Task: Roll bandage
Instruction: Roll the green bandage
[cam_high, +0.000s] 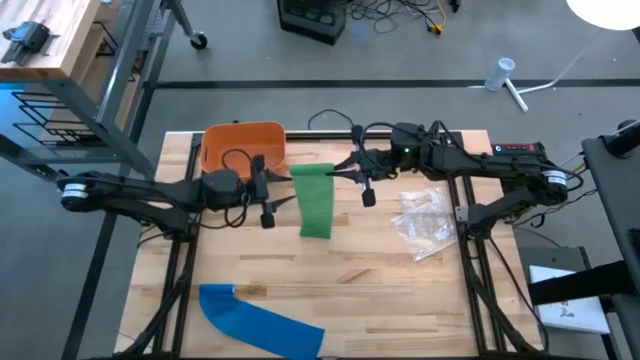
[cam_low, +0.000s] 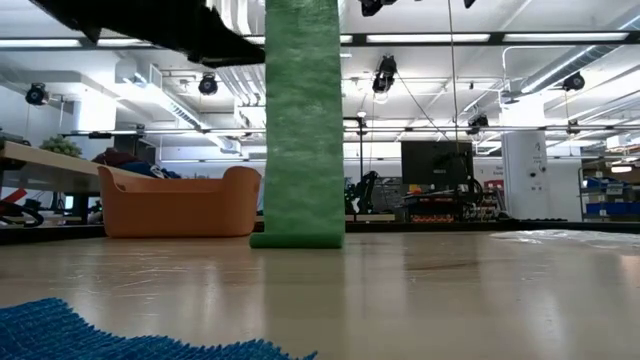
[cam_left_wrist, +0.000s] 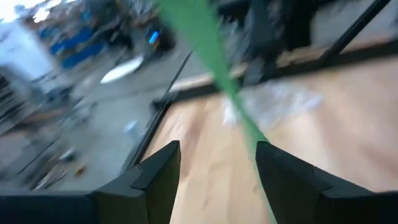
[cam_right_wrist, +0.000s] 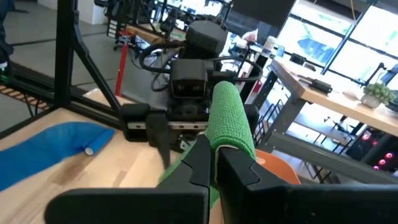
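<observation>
Blue bandage (cam_low: 120, 335) lies nearest your table-level camera, flat and unrolled by the front edge of the wooden table (cam_high: 400, 290), towards its left corner; nothing has been done to it. Behind it, near the middle of the table, the green bandage (cam_high: 315, 198) hangs as a strip from above, its lower end folded onto the wood. Your right gripper (cam_right_wrist: 214, 155) is clamped shut on the top of that strip, where the fabric is wound into a neat cylindrical roll. Your left gripper (cam_high: 268, 200) sits just beside the strip's left edge with its fingers (cam_left_wrist: 155, 177) parted; the strip runs past one finger, and I cannot tell whether it touches. Judging from this, rolling is at an early stage: most of the green length hangs loose, and all of the blue one remains. An orange bin (cam_high: 243, 146) stands near the back edge, and a crumpled clear plastic bag (cam_high: 425, 222) lies towards the right edge.
</observation>
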